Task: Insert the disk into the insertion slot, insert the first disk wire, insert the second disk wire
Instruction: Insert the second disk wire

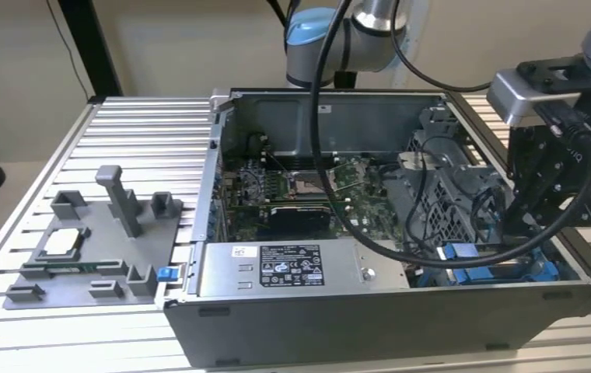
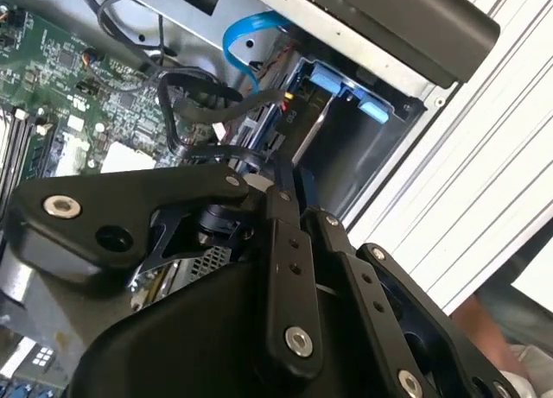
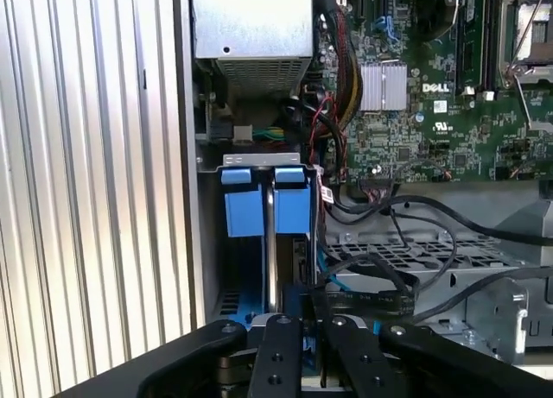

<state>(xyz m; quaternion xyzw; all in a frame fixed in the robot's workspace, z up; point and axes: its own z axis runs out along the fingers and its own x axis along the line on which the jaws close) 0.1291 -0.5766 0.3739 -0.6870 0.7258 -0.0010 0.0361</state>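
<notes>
In the exterior view, your pincer (image 1: 544, 233) hangs over the insertion slot (image 1: 503, 264) at the open computer case's (image 1: 379, 311) corner on the ribbed tabletop (image 1: 130, 124). In the first wrist view, the slot's blue tabs (image 3: 263, 199) stand just beyond the fingers (image 3: 276, 363); you cannot tell their opening. In the second wrist view, a blue cable (image 2: 246, 40) curves above the slot.

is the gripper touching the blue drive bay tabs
Cannot tell. In the first wrist view the gripper overlaps the slot below the blue tabs, hiding any contact or gap.
</notes>
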